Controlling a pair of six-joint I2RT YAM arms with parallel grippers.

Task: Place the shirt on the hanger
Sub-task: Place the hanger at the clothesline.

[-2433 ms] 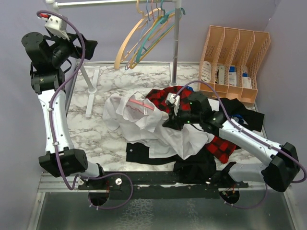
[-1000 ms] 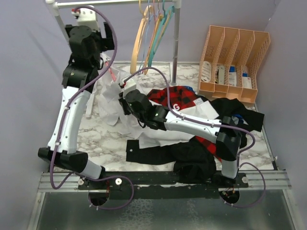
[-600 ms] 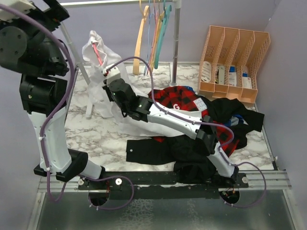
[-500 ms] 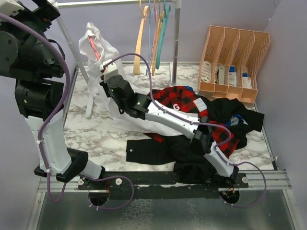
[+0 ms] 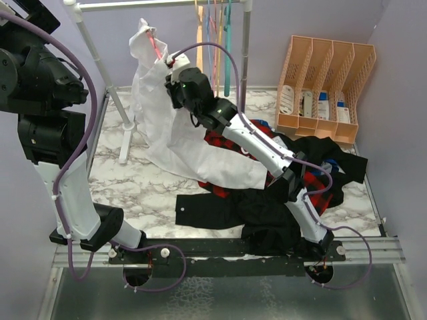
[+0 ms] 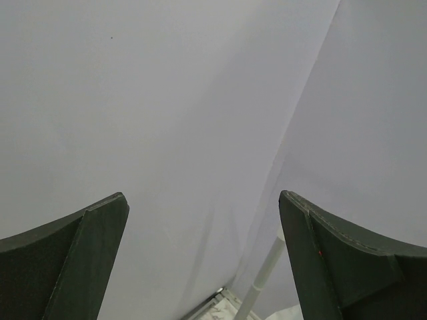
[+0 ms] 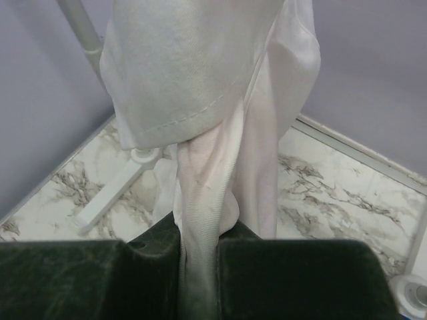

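The large white long-sleeved button-up shirt point(image 5: 167, 127) is raised at the far edge of the table point(image 5: 133, 193), left of centre, beside the white clothes rack point(image 5: 107, 87). A short stretch of the thin pink hanger point(image 5: 155, 45) shows inside its collar, so the hanger appears to be inserted at the neck. Whether both shoulders sit on its arms is hidden by the fabric.

The right end effector point(image 7: 199, 243) is pressed together on a fold of the white cloth just below the collar. The left end effector point(image 6: 203, 220) is held high over the left edge, spread wide, with nothing between its fingers, facing the wall.

The shirt's long axis runs steeply. The collar end points up toward the far edge, while the hem trails down toward the middle of the table, lying against the red-and-black plaid shirt point(image 5: 215, 140). By appearance the threading is largely done; what seems left is hooking the hanger onto the rack and letting go.
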